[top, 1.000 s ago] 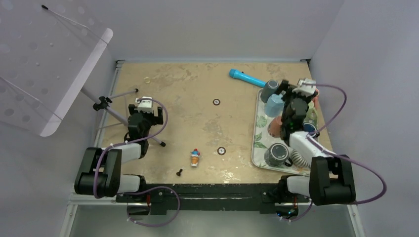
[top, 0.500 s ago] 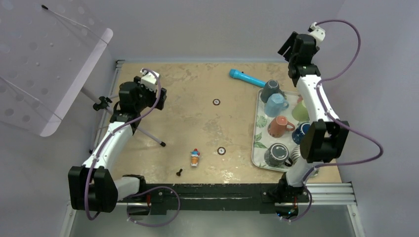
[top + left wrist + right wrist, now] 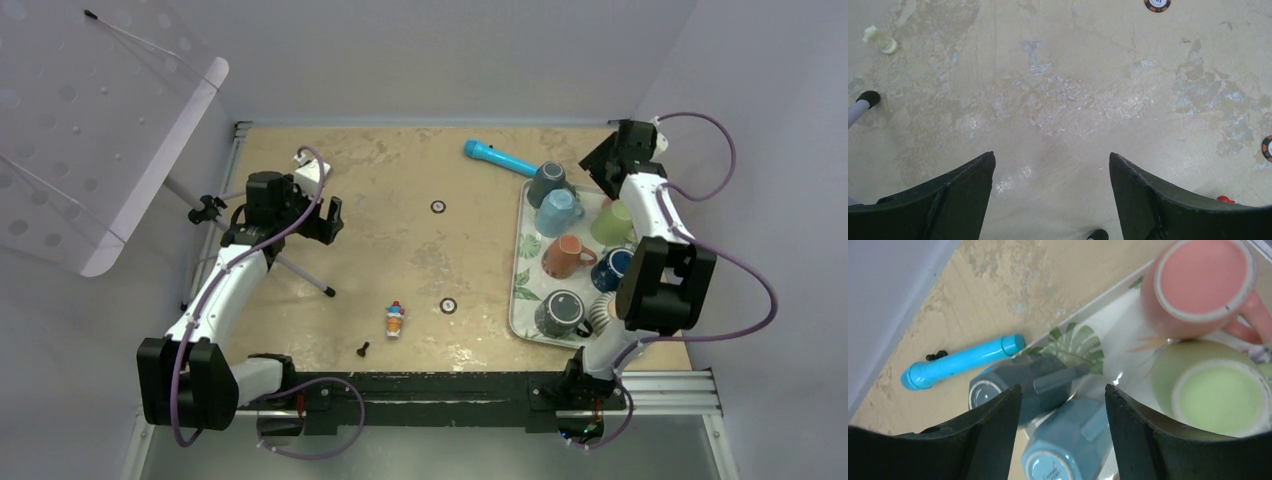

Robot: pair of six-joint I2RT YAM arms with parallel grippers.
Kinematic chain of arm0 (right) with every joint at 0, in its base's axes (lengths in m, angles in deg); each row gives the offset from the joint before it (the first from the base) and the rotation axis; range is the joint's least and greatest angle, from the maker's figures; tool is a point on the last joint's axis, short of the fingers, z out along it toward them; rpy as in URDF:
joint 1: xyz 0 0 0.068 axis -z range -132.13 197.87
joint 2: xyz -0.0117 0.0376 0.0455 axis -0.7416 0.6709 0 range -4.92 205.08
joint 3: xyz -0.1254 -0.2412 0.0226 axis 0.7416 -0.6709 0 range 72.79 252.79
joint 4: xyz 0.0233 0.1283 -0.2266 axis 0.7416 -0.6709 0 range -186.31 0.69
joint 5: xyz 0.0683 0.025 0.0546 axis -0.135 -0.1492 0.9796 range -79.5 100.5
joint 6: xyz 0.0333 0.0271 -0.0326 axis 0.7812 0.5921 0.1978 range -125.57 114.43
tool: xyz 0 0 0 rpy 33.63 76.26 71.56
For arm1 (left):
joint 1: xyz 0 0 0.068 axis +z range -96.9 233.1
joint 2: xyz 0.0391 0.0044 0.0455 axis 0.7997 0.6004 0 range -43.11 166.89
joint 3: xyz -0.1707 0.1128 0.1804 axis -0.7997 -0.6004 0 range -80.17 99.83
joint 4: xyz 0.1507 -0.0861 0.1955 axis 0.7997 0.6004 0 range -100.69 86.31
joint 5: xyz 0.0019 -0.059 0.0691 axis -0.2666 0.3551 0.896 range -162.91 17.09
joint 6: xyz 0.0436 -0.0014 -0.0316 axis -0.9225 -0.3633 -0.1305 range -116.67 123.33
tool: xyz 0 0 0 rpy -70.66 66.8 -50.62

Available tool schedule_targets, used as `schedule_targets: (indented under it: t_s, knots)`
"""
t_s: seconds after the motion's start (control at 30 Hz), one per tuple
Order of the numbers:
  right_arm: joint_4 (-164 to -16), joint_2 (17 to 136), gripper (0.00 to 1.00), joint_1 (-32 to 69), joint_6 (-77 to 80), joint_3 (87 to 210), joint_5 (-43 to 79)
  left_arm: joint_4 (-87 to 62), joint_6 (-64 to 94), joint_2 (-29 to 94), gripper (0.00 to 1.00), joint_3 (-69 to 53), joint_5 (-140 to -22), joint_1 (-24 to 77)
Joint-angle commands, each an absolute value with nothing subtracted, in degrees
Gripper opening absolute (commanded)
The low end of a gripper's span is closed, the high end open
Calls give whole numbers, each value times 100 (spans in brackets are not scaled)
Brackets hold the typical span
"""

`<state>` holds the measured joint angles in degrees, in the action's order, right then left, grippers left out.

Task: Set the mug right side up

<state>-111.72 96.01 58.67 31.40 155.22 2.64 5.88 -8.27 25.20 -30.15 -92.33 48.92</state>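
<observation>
Right pincer (image 3: 1063, 390): spread, nothing gripped, held above the far end of the leaf-printed white tray (image 3: 1128, 335).
Left pincer (image 3: 1052, 157): spread, nothing gripped, held over the mottled tan surface (image 3: 1073, 100).
Light blue ceramic mug (image 3: 1068, 447): upside down on the tray, base turned towards the right wrist camera.
Dark blue-grey mug (image 3: 1038, 370): stood upside down just beside it, at the tray's far corner.
Pink mug (image 3: 1200, 285), pale green mug (image 3: 1218, 390): stood upside down on the tray.
Bright blue plastic torch (image 3: 960, 362): laid on the surface just off the tray.
</observation>
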Motion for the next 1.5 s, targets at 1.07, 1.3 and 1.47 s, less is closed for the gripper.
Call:
schedule_targets:
  t_s: [1.07,1.3,1.47]
  knots:
    - [-11060,9239,73,5629,3332,14413,652,487,-924,2299,84,-3150,-9409,4917]
    - [-11083,8623,86,5604,3358,14007,795,549,-954,2304,84,-3123,-9470,4920]
    - [-10773,8370,83,5599,3813,13606,1199,558,-967,2300,84,-3147,-9512,4918]
